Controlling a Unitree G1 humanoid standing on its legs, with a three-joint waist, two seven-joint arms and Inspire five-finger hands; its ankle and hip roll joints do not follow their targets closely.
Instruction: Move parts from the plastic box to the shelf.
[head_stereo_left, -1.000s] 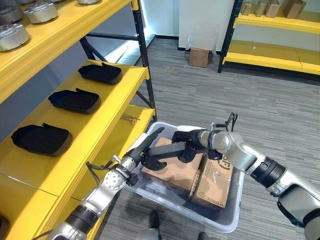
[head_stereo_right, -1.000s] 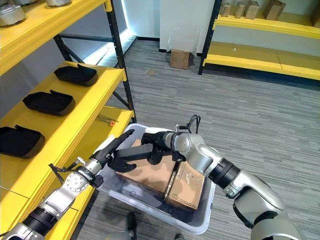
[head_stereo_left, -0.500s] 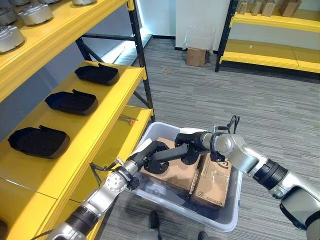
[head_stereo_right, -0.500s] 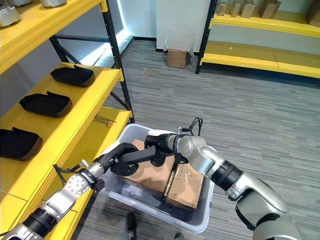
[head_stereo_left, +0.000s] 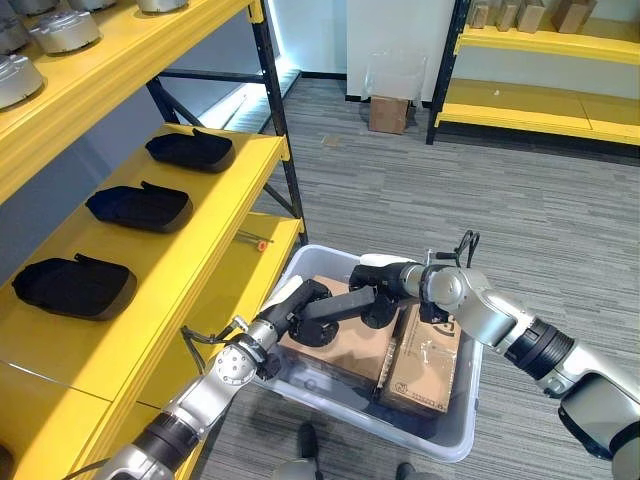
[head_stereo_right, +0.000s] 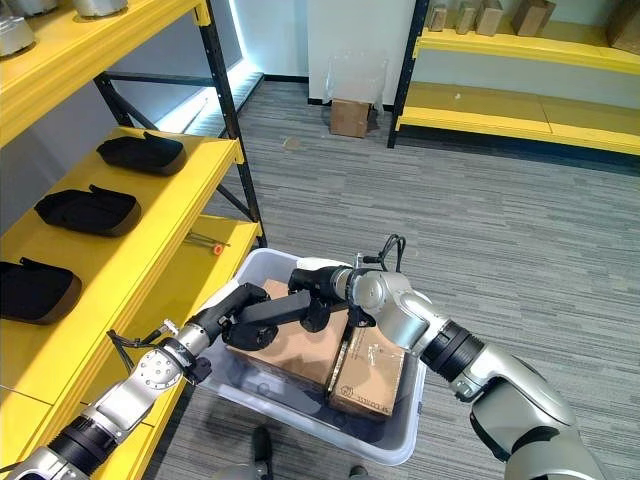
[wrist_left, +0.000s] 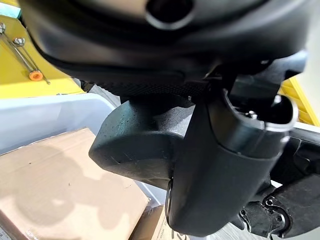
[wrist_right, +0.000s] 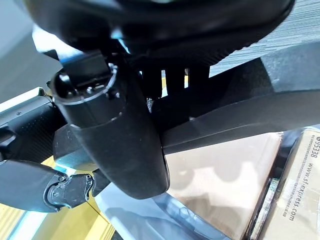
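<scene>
**Both hands on a dark part above the box, shelf transfer pending**

At least four black parts already lie in a row on the yellow shelf (head_stereo_left: 200, 240): one near its far end (head_stereo_left: 190, 150), two midway (head_stereo_left: 138, 206), one at the near end (head_stereo_left: 70, 286). Judged from this layout, the task is partly done. The plastic box (head_stereo_left: 455, 425) stands on the floor beside the shelf's lower tier and holds two cardboard cartons (head_stereo_left: 345, 345), side by side. A long dark part (head_stereo_left: 340, 303) is held just above the cartons, not yet moved over the shelf. The left hand (head_stereo_left: 300, 315) curls round the end of the part nearer the shelf; its wrist view shows the thumb wrapped over the dark body. The right hand (head_stereo_left: 380, 290) clasps the opposite end, fingers closed round it. Remaining work, as judged here: carrying this part across to the shelf and setting it down; whether more parts lie under the cartons cannot be told.
</scene>
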